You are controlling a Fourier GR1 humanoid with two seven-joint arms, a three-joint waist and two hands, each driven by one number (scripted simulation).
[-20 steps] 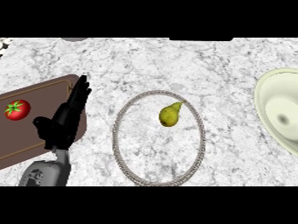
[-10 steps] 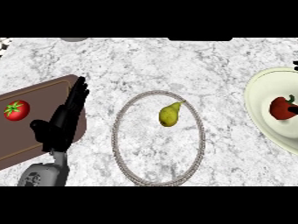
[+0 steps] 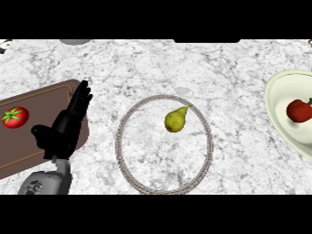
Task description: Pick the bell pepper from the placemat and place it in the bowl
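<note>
At the far left we see a brown board [image 3: 30, 146] that lies on the marble counter [image 3: 185, 68]. A red tomato [image 3: 14, 117] with a green top sits on the board, near its left side.

Just beside the tomato, to the right, we see the left hand [image 3: 63, 130]. It comes from a grey forearm [image 3: 47, 183] at the lower edge. The hand is open: the fingers [image 3: 80, 98] are straight and close together, and they point up and a little to the right, over the right end of the board. The thumb [image 3: 40, 132] stands out to the left, toward the tomato, but it does not reach it. The hand holds nothing. We cannot tell whether it touches the board below it or stays above it.

In the middle we see an oval mat [image 3: 164, 144] with a thin grey rim. A yellow-green pear [image 3: 176, 119] lies inside it, in the upper part, with the narrow end up and to the right.

At the right edge we see a pale bowl [image 3: 287, 132], partly cut by the edge. The red pepper [image 3: 300, 110] with a small green stem lies inside the bowl, in its upper part. No hand is near it. We do not see the right hand in this view.
</note>
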